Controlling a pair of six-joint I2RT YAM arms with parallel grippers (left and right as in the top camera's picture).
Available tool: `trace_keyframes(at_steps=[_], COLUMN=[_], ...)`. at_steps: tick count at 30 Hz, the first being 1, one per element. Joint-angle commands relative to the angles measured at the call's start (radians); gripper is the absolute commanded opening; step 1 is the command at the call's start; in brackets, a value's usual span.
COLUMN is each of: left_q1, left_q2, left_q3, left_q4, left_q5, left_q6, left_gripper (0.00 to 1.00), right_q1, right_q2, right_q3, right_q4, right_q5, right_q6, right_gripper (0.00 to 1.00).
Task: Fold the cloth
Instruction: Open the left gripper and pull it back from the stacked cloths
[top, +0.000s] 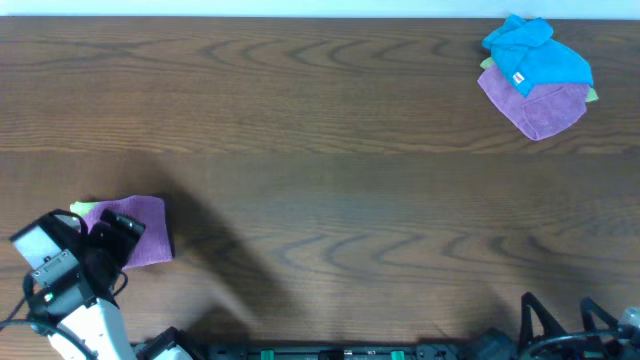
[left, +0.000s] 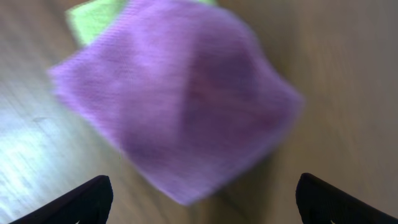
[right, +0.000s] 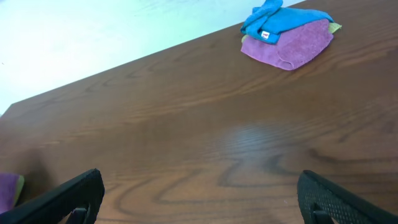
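A folded purple cloth (top: 150, 235) lies at the front left of the wooden table, on top of a green cloth (top: 80, 208) whose edge shows at its far left. In the left wrist view the purple cloth (left: 180, 106) is blurred and fills the middle, with the green corner (left: 96, 18) above it. My left gripper (top: 118, 232) hovers over the purple cloth; its fingers (left: 202, 199) are spread wide and hold nothing. My right gripper (right: 199, 199) is open and empty over bare wood at the front right.
A pile of unfolded cloths sits at the far right: a blue cloth (top: 535, 55) on a purple cloth (top: 540, 108), with a green edge showing. The pile also shows in the right wrist view (right: 286, 34). The table's far edge meets a white wall.
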Motion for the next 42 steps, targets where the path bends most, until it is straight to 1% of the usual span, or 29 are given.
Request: trace_keyframes(at_steps=[1, 3, 10, 16, 19, 21, 23, 26, 31, 34, 36, 37, 39, 42], left_q1=[0.006, 0.006, 0.006, 0.005, 0.005, 0.005, 0.005, 0.000, -0.001, -0.002, -0.016, -0.022, -0.038, -0.079], left_q2=[-0.032, -0.050, -0.066, -0.115, -0.155, -0.176, -0.188, -0.192, -0.195, -0.195, -0.214, -0.229, -0.270, -0.349], left_q3=[0.094, 0.126, 0.212, 0.222, 0.222, 0.222, 0.222, 0.222, 0.222, 0.222, 0.220, 0.219, 0.210, 0.184], left_q4=[-0.007, -0.017, -0.135, -0.160, -0.205, -0.244, -0.257, -0.276, -0.277, -0.277, -0.266, -0.256, -0.225, -0.149], left_q5=[0.196, 0.246, 0.294, 0.444, 0.442, 0.455, 0.478, 0.516, 0.589, 0.600, 0.587, 0.573, 0.537, 0.444], left_q6=[0.049, 0.061, 0.075, 0.071, 0.019, -0.079, -0.101, -0.069, 0.091, 0.171, 0.255, 0.276, 0.296, 0.315], left_gripper=[0.95, 0.95, 0.95, 0.95, 0.95, 0.95, 0.95, 0.95, 0.95, 0.95, 0.95, 0.95, 0.95, 0.95], right_q1=[-0.006, -0.006, -0.006, -0.006, -0.006, -0.006, -0.006, -0.006, -0.006, -0.006, -0.006, -0.006, -0.006, -0.006], right_q2=[-0.001, -0.001, -0.001, -0.001, -0.001, -0.001, -0.001, -0.001, -0.001, -0.001, -0.001, -0.001, -0.001, -0.001], right_q3=[-0.002, -0.002, -0.002, -0.002, -0.002, -0.002, -0.002, -0.002, -0.002, -0.002, -0.002, -0.002, -0.002, -0.002], right_q4=[-0.001, -0.001, -0.001, -0.001, -0.001, -0.001, -0.001, -0.001, -0.001, -0.001, -0.001, -0.001, -0.001, -0.001], right_q5=[0.011, 0.011, 0.011, 0.011, 0.011, 0.011, 0.011, 0.011, 0.011, 0.011, 0.011, 0.011, 0.011, 0.011], right_q6=[0.010, 0.010, 0.010, 0.010, 0.010, 0.010, 0.010, 0.010, 0.010, 0.010, 0.010, 0.010, 0.010, 0.010], right_gripper=[0.99, 0.99, 0.99, 0.99, 0.99, 0.99, 0.99, 0.99, 0.99, 0.99, 0.99, 0.99, 0.99, 0.99])
